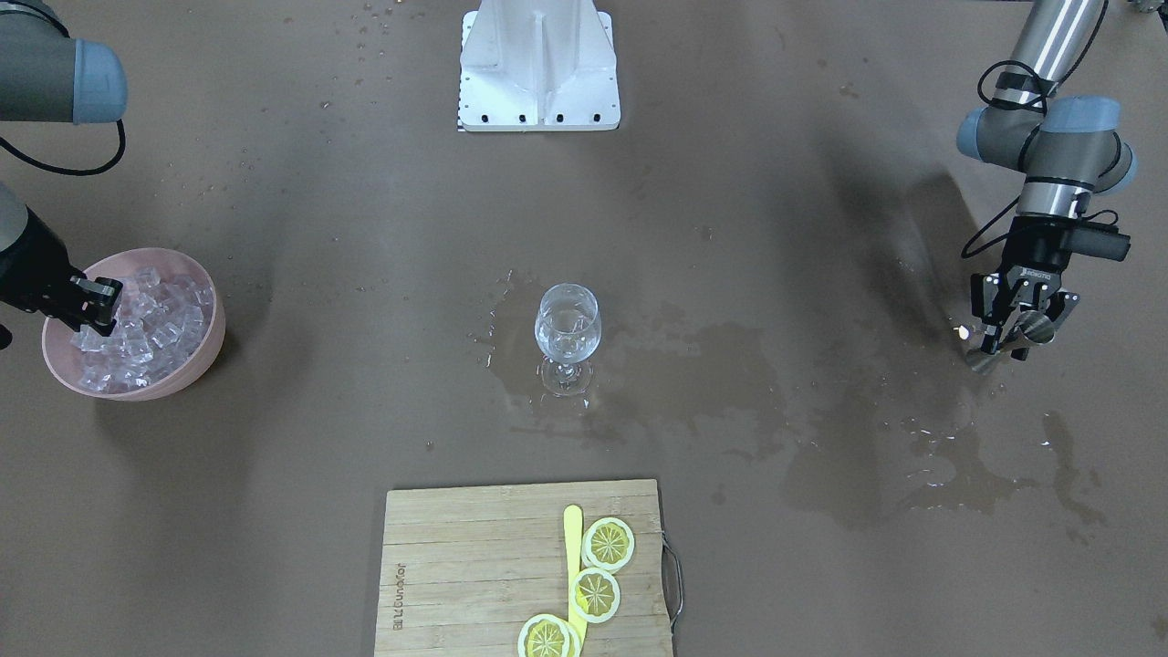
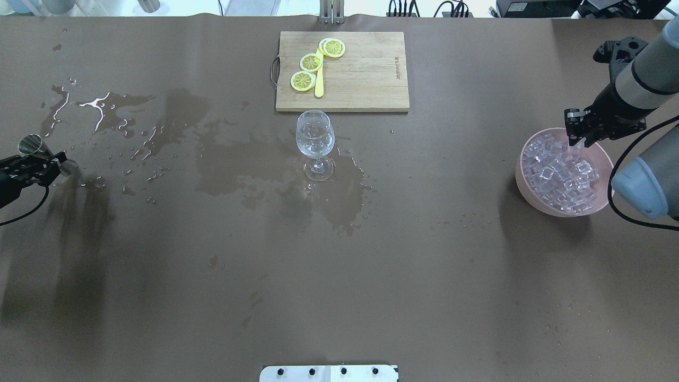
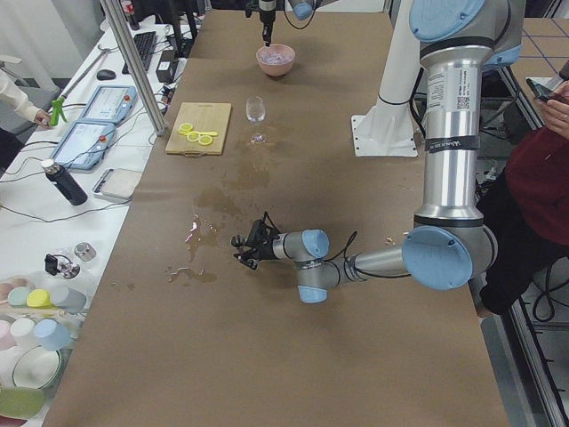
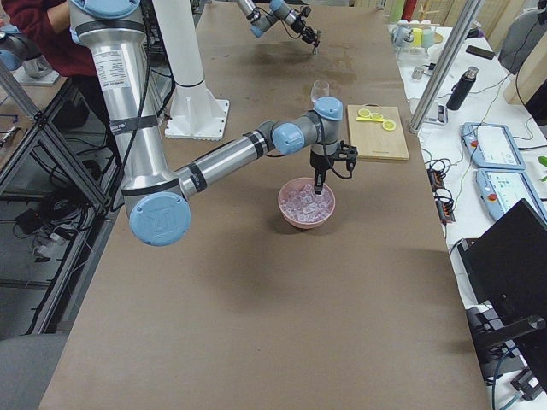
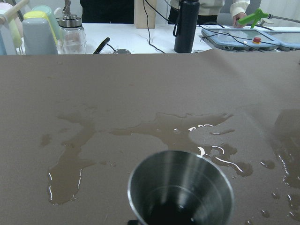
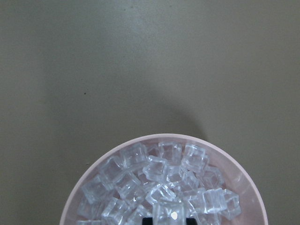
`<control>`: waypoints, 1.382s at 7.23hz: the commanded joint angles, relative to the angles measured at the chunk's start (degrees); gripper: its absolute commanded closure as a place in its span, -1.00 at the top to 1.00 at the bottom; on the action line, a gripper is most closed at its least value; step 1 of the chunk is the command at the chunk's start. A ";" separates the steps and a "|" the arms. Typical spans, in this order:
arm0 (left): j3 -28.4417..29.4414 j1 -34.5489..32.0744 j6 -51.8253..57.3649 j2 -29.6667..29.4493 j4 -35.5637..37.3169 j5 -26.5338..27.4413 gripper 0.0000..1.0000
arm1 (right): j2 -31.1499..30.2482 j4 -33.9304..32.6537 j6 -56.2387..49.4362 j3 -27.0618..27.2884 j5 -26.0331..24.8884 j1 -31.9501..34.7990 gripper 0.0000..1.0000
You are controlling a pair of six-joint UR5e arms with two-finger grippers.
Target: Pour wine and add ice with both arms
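Light, hard and likely slippery, the small clear glassy ice cubes (image 6: 154,183) heaped in the pink round bowl (image 1: 205,356) want pinching on opposite flat faces; the right hand (image 6: 168,220) straddles one, whether clenched I cannot tell, while the left hand (image 1: 1008,333) is still closing around a small steel cup (image 5: 180,192) far off.

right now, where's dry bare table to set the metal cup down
Dry and bare: between the wine glass and the pink bowl, and the strip near the white base. Wet: puddles from the glass toward the left end effector.
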 commanded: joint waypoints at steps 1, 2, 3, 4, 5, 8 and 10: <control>0.08 0.08 0.00 0.00 -0.09 0.11 -0.06 | 0.30 0.08 0.00 0.35 -0.14 0.81 -0.45; 0.08 0.08 0.00 0.00 -0.09 0.11 -0.10 | 0.74 0.17 0.00 0.44 -0.14 1.43 -0.45; 0.08 0.08 0.00 0.00 -0.01 0.20 -0.19 | 1.09 0.17 0.00 0.44 -0.14 1.87 -0.45; -0.01 0.08 0.00 -0.08 -0.09 0.54 -0.30 | 1.96 0.17 0.00 0.35 -0.31 2.13 -0.45; -0.01 0.08 0.00 -0.08 -0.01 0.55 -0.42 | 2.32 0.17 0.00 0.35 -0.32 2.57 -0.45; -0.10 0.08 0.00 -0.17 -0.09 0.55 -0.80 | 3.20 0.17 0.00 0.35 -0.40 2.66 -0.45; -0.45 0.08 0.00 -0.26 -0.09 0.37 -1.00 | 3.38 0.26 0.00 0.52 -0.58 2.75 -0.45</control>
